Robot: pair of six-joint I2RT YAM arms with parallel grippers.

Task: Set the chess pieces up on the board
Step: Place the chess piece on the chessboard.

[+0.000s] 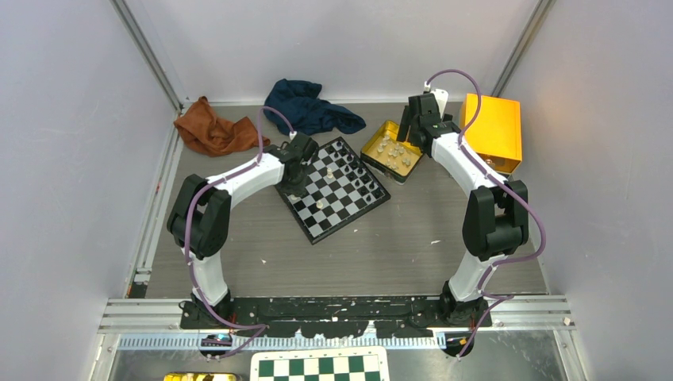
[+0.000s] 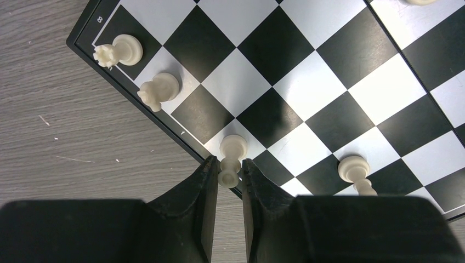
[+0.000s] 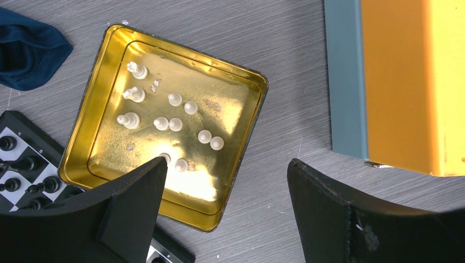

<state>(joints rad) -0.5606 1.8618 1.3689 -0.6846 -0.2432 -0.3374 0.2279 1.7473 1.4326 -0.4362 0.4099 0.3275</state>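
While the cream piece (image 2: pixel 233 147) stands at the board (image 2: pixel 329 87) edge, lower centre of your left wrist view, your left gripper (image 2: pixel 229 164) flanks it narrowly, grip impossible to tell, and your right gripper (image 3: pixel 227 163) gapes empty over the gold tin (image 3: pixel 186 53).

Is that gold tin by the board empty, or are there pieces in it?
Not empty. The right wrist view shows the gold tin holding about ten cream-white chess pieces scattered across its floor.
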